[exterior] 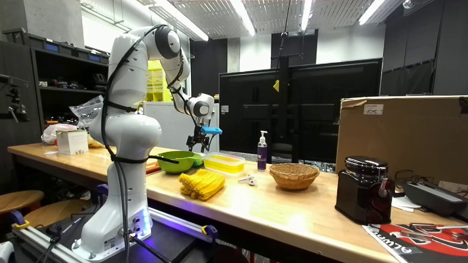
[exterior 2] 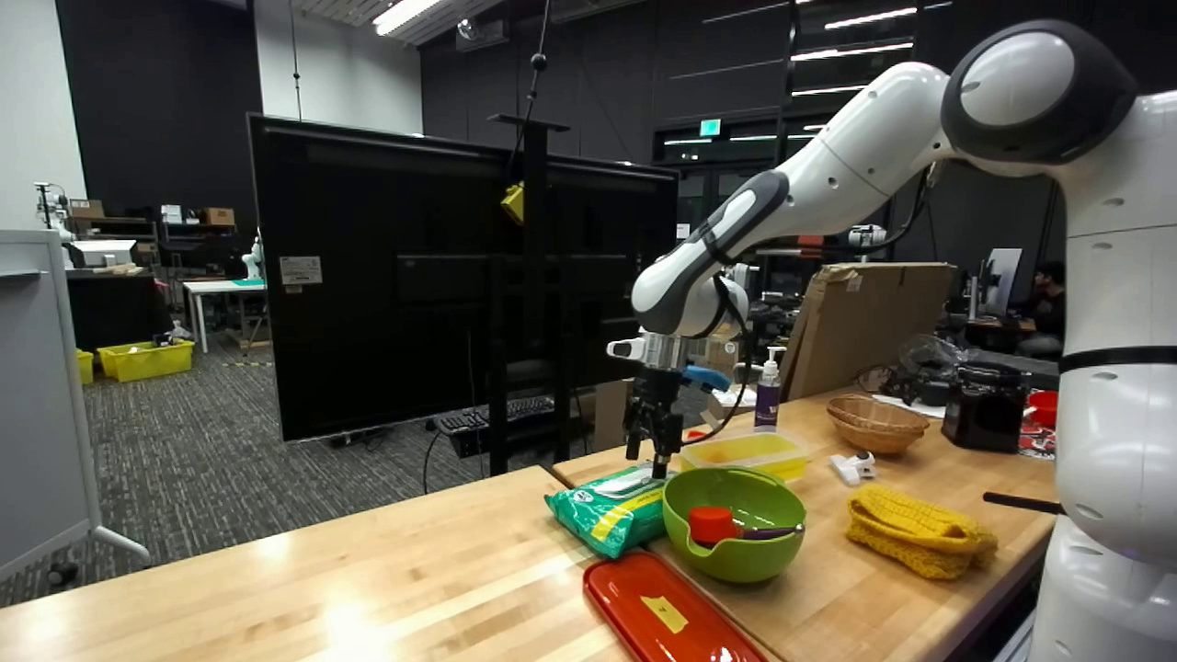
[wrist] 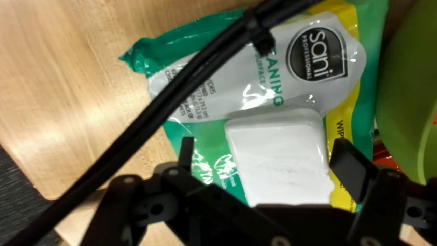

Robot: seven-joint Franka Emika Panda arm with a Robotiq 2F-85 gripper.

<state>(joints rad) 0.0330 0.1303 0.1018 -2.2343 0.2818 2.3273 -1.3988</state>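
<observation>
Claw [wrist: 264, 155] over a pack [wrist: 266, 99] of wipes. The jaws stand wide and empty, with the pack's white lid [wrist: 283, 160] showing between them at the lower middle of the wrist view. Of the fingers [wrist: 353, 171], the one at frame right overlaps the line of the lid's edge; the one at frame left lies over green film. Whether either touches the pack, I cannot tell.

Edges and room: at frame right the bowl [wrist: 406, 95] stands just beside the pack. At lower left the table [wrist: 68, 95] shows a rounded corner, dark carpet [wrist: 17, 191] beyond. Wood runs along the left of the wrist view and across the lower left of an exterior view, where the red tray [exterior 2: 706, 625] lies at lower centre, near the pack, and the tub [exterior 2: 772, 462] stands behind the bowl.

Orientation: the pack lies flat, lid up. Its long axis appears to run roughly top to bottom in the wrist view, along the yellow stripe [wrist: 344, 111], logo [wrist: 316, 54] toward the top; the claw hides the lower end. In that exterior view the stripe slants from lower left to upper right.
</observation>
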